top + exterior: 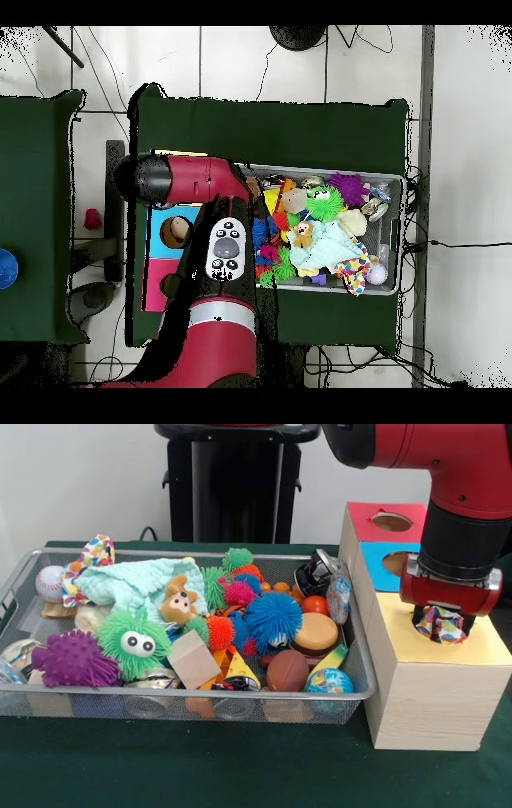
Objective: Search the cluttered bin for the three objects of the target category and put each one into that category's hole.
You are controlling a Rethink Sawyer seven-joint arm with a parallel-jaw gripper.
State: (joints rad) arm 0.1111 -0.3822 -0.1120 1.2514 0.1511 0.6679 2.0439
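My gripper hangs over the yellow top of the nearest wooden box. It is open around a white cloth piece printed with coloured triangles, just above the yellow top. The hole there is hidden under the cloth and the gripper. The wire mesh bin lies left of the boxes, full of toys; it also shows in the overhead view. A second printed cloth piece lies at the bin's far left corner, and shows in the overhead view too. A third is hidden.
The blue-topped box and the red-topped box stand behind the yellow one. The bin holds a mint-green knitted cloth, spiky pom-pom balls, a baseball and small balls. My arm covers the boxes from above.
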